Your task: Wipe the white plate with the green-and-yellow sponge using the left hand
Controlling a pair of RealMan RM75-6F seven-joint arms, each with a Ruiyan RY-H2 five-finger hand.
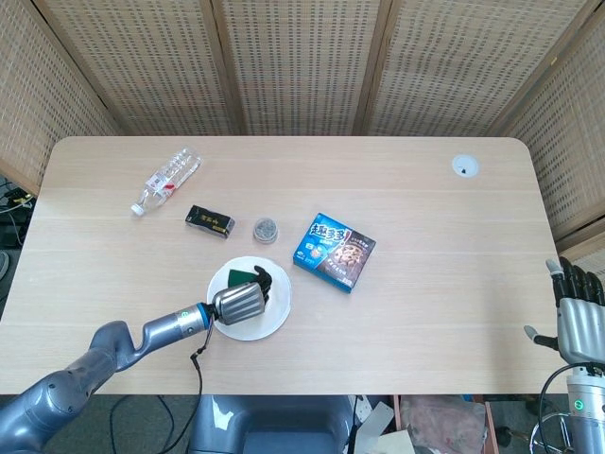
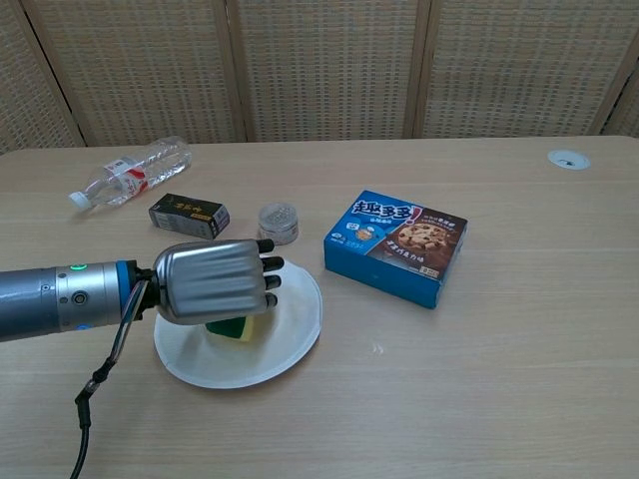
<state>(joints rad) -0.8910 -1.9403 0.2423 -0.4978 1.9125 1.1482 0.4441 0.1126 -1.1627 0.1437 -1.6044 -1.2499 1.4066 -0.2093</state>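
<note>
— Where is the sponge (image 2: 232, 328), and which way does it lie?
— On the white plate (image 2: 296, 339), towards its left half, under the left hand (image 2: 213, 280). Green face up, a yellow layer at its right end in the chest view. Too much is covered to give its long axis.
— And the hand itself?
— Palm down, fingers curled over the sponge and pressing on it, fingertips pointing right, towards the blue biscuit box (image 2: 396, 245). The forearm comes in from the bench's (image 1: 444, 227) near left corner.
— What does the plate hold?
— Only the sponge. The plate sits near the front edge, left of the middle.
— The rest, from the left?
— A clear water bottle (image 1: 166, 178) lies on its side towards the far left corner, cap towards the left edge. Then a small black box (image 1: 209, 220), a small round lidded tin (image 1: 266, 229) just behind the plate, the biscuit box, and a round white fitting (image 1: 464, 166) near the far right corner.
— The right hand (image 1: 579, 317)?
— Off the right edge, level, pointing forward, fingers apart, holding nothing.
</note>
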